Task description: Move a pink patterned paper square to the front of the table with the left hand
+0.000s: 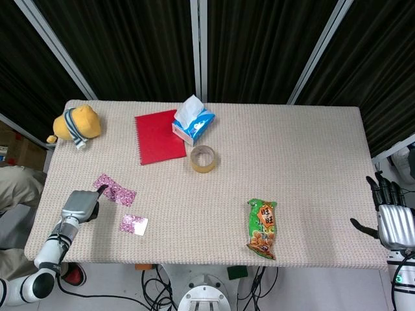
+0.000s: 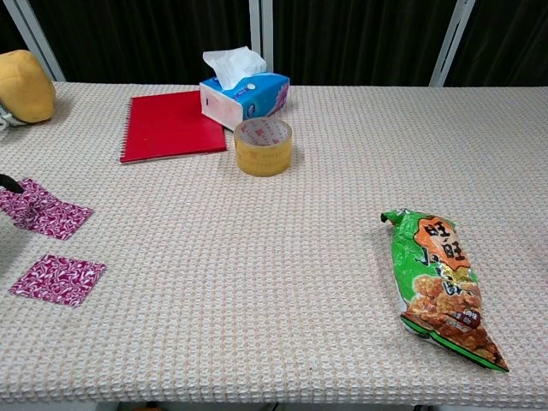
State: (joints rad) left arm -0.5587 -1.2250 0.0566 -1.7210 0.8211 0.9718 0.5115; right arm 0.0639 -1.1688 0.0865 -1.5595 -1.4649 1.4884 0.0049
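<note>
1. Plush (image 1: 74, 124): far left corner. We judge it out of the work's way. The chest view cuts off all but its yellow back.
2. Left hand (image 1: 80, 206): at the left edge, a fingertip touching the edge of the rear paper (image 1: 115, 190). We cannot tell how its fingers lie, nor whether it pinches that paper; the chest view shows only a dark tip at the frame edge.
3. Front square (image 1: 133, 224): flat near the front edge, just right of the left hand, apart from the rear paper. We judge it already at the front. One corner looks pale in the head view; glare or its underside, we cannot say.
4. Notebook (image 1: 158, 137), tissue box (image 1: 193, 121), tape (image 1: 203, 159): grouped at rear centre, well apart from the papers.
5. Snack bag (image 1: 262, 229): lies lengthwise, front right.
6. Right hand (image 1: 392, 217): off the right edge, fingers apart, holding nothing; we judge it parked. Absent from the chest view.
</note>
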